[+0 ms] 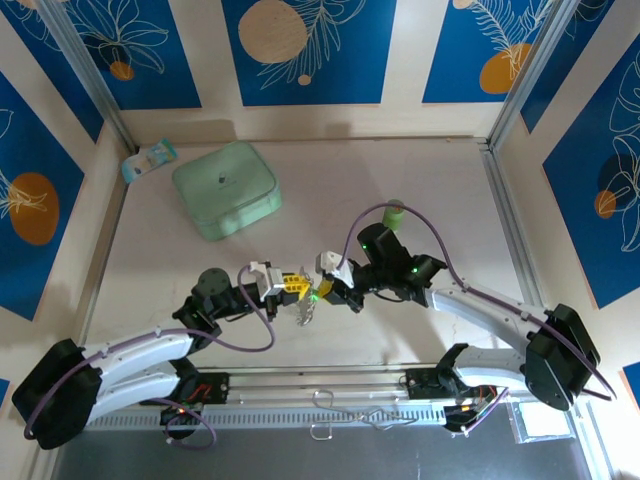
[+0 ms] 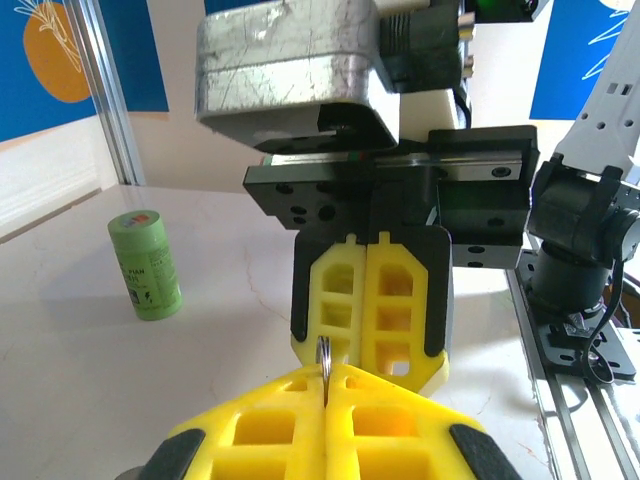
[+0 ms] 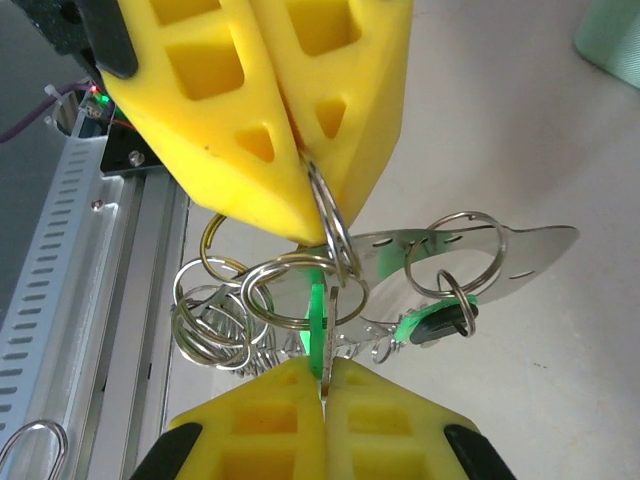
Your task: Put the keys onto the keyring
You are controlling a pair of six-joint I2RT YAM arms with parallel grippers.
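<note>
Mid-frame in the right wrist view, the left hand [image 3: 318, 205], clamped on the keyring [image 3: 337, 248], points down at the right hand [image 3: 322, 385], which is clamped on a green key [image 3: 316, 322] standing upright just beneath.

Top camera looks down from high above the keyring [image 1: 306, 312]; both wrist cameras face it closely from opposite sides.

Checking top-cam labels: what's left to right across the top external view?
Small packet → mint-green box → left pincer → right pincer → green cylinder. The keyring and a key, pinched between the pincers, are skipped.
</note>
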